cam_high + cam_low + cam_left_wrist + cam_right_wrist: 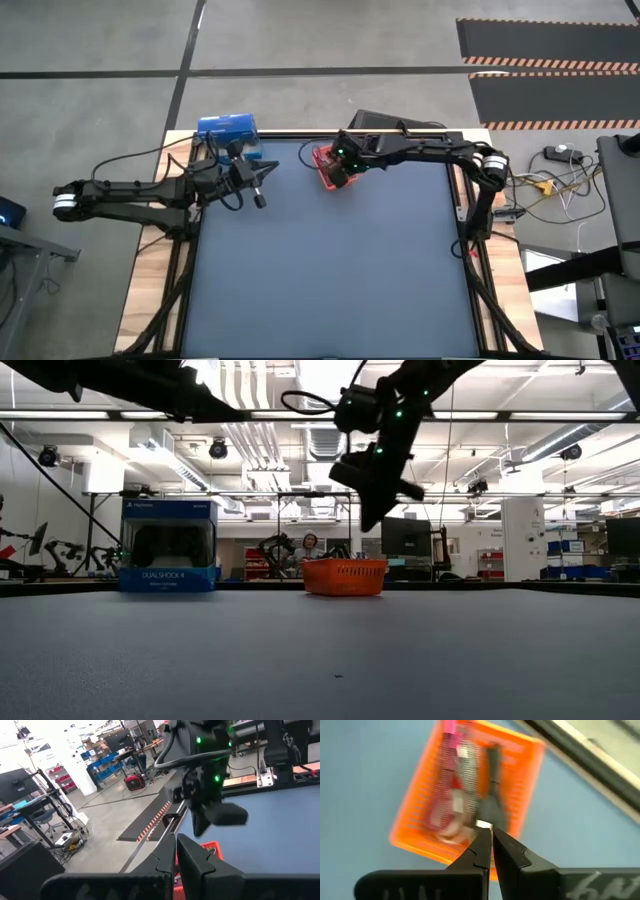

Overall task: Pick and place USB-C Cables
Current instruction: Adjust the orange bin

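We find the right gripper [489, 832] directly above the orange tray [325, 170], clenched and empty over the black USB-C cable [492, 780], whose long axis follows the tray's. The left gripper [262, 186], clenched and empty, waits toward nine o'clock.

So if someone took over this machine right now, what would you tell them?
Right gripper: above the orange tray, fingertips closed on nothing, above the black cable, which lies along the tray.
Left gripper: waiting near the blue box.
The pink cable and the paler cables, blurred, are in the tray; none lies on the table.
I cannot tell whether the black one has just gone in or is yet to come out; check first.
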### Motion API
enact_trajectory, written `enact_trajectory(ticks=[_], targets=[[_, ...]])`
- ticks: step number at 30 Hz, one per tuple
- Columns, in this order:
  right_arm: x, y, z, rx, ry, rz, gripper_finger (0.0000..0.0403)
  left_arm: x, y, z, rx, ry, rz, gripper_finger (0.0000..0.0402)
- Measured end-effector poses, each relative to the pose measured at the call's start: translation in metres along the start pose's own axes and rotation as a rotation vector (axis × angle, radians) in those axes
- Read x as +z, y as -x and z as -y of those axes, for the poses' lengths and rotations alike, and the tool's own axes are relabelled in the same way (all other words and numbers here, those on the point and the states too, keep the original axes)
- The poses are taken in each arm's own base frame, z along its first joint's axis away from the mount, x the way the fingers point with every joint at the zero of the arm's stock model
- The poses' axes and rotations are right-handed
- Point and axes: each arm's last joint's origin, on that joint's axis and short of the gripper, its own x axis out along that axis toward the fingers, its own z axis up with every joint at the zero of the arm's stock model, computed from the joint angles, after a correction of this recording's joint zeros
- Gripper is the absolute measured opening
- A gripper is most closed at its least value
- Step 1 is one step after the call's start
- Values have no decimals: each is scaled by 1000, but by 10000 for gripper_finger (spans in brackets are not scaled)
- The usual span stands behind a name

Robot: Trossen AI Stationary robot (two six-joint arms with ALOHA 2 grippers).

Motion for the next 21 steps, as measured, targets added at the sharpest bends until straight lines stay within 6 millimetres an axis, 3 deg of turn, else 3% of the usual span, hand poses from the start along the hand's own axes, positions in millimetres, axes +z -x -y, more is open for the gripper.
enact_trajectory(ticks=[6,13,21], targets=[[-6,12,18,-129,13,-57,8,-3,-3,3,-12,15,-27,1],[-10,-2,29,-125,34,-36,8,-12,-23,14,-50,19,-105,0],[20,-27,30,216,-20,193,8,-20,-48,27,-83,-21,-189,0]])
